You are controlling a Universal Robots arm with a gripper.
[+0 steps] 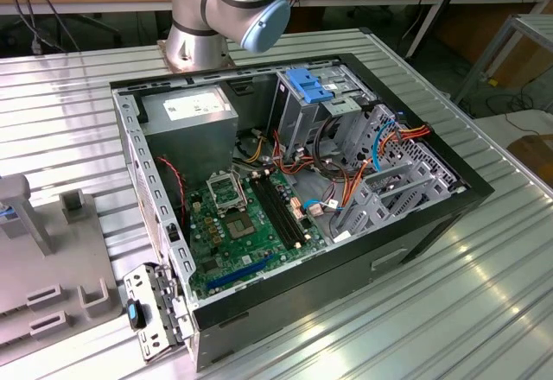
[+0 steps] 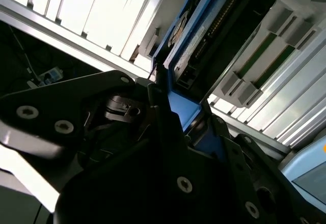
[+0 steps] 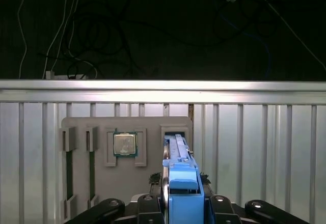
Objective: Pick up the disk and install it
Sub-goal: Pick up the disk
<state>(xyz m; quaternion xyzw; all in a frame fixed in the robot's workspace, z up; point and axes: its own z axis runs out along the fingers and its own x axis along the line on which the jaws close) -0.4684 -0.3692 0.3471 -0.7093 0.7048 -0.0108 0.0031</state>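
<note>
Surface (image 1: pixel 484 311): a ribbed metal top was seen in the exterior view, carrying everything else.
Computer case (image 1: pixel 471 192): it was laid on its side and opened, with the green motherboard (image 1: pixel 233 233) exposed and a metal drive cage (image 1: pixel 302 117) topped by a blue latch (image 1: pixel 307 84).
Arm (image 1: pixel 226 9): its grey and blue base was mounted just behind the case.
Tray (image 1: pixel 52 276): a grey parts holder was set at the exterior view's left, apart from the case.
Pincer (image 3: pixel 179 183): in the first wrist view its black fingers were pressed together on the disk (image 3: pixel 175 150) from both sides.
Disk: it was held edge-on above the tray (image 3: pixel 102 183); in the second wrist view its blue rail (image 2: pixel 173 35) and dark body were seen.
Processor chip (image 3: pixel 125 144): it was seated in a tray pocket beside the disk.
</note>
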